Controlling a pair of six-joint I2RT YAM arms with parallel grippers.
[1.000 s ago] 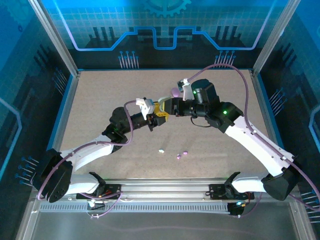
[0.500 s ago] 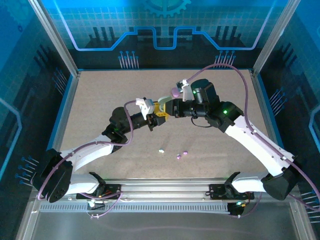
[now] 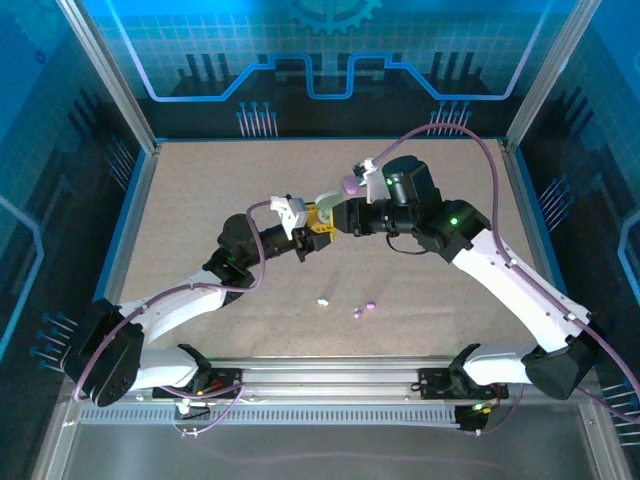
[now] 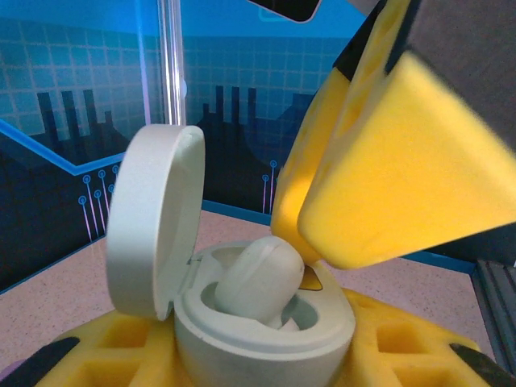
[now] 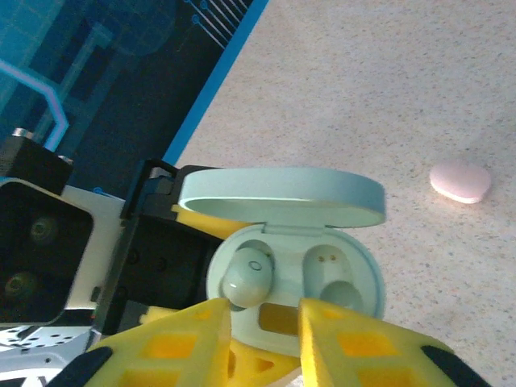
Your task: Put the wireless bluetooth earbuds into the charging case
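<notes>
Mint charging case (image 5: pixel 294 266) pinched in left claw (image 4: pixel 266 355) | right claw (image 5: pixel 262 322) slightly spread above seated earbud (image 5: pixel 248 278) | overhead: three loose earbuds (image 3: pixel 358 313)

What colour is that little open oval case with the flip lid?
The open oval case is pale mint green, clearest in the right wrist view.

No readable text, brand or number; the charging case (image 5: pixel 282 193) bears none.
</notes>
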